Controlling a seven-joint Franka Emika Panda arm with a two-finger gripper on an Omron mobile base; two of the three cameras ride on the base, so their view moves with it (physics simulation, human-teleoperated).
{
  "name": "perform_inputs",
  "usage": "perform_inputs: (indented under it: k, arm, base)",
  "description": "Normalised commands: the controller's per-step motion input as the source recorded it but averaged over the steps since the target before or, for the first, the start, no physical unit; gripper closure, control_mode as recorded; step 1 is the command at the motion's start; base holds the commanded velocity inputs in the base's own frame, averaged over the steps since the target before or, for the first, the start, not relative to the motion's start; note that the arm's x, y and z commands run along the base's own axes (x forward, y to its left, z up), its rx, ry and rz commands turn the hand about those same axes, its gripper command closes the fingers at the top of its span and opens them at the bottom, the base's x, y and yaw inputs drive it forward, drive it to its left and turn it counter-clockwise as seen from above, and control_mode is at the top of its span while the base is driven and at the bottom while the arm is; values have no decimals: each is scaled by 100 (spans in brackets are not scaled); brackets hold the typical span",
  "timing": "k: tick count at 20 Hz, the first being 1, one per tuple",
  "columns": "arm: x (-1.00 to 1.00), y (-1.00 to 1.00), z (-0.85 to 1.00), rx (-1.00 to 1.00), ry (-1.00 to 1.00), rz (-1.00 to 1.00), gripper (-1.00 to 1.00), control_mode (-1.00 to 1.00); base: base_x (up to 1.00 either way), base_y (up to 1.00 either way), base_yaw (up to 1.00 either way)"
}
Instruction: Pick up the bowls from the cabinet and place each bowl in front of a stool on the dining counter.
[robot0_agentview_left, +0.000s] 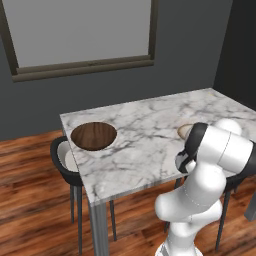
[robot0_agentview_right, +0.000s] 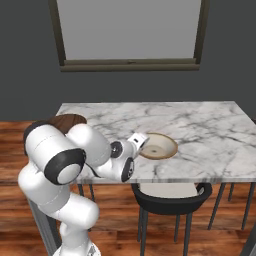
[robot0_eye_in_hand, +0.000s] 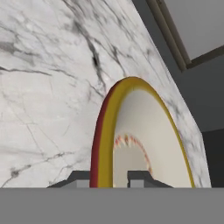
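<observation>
The cream-tan bowl lies low at the front edge of the marble dining counter, straight behind a dark stool. My gripper is shut on its left rim. In the hand view the bowl's rim runs between my gripper's two finger tips. Whether the bowl rests on the marble I cannot tell. The dark brown wood bowl sits on the counter's left end, in front of another stool. A sliver of the cream bowl peeks out behind my arm. The cabinet is out of view.
A large framed window fills the dark wall behind the counter. A dark wall or tall unit stands at the counter's far right. Wooden floor surrounds the counter legs. Bare marble stretches across the counter's back half.
</observation>
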Motion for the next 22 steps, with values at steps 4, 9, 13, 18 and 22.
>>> perform_inputs:
  k: [4, 9, 13, 18, 22]
  arm:
    - [0, -1, 0, 0, 0, 0, 100, -100]
    - [0, -1, 0, 0, 0, 0, 100, -100]
    - [0, 0, 0, 0, 0, 0, 100, -100]
    - [0, 0, 0, 0, 1, 0, 100, -100]
    - [0, 0, 0, 0, 0, 0, -100, -100]
  base:
    - [0, 0, 0]
    - [0, 0, 0]
    - [0, 0, 0]
    - [0, 0, 0]
    - [0, 0, 0]
